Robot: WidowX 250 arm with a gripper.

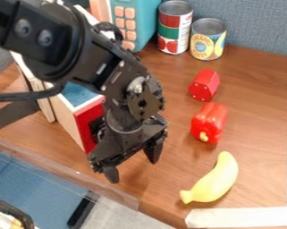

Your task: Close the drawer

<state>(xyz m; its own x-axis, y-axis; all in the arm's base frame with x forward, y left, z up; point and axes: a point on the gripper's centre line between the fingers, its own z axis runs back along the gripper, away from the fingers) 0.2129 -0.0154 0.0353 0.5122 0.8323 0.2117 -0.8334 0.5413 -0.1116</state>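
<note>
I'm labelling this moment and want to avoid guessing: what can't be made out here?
- Camera view: part of the red front, behind the gripper; how far any drawer there stands open can't be told.
- Camera view: part of the wooden box, behind the arm.
- Camera view: top of the teal toy, cut off by the upper edge.

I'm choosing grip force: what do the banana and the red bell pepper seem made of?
Banana: probably plastic, satin, judging by its even yellow and soft sheen. Red bell pepper: likely hard plastic, glossy, given its bright highlights. Rubber is possible for both.
</note>
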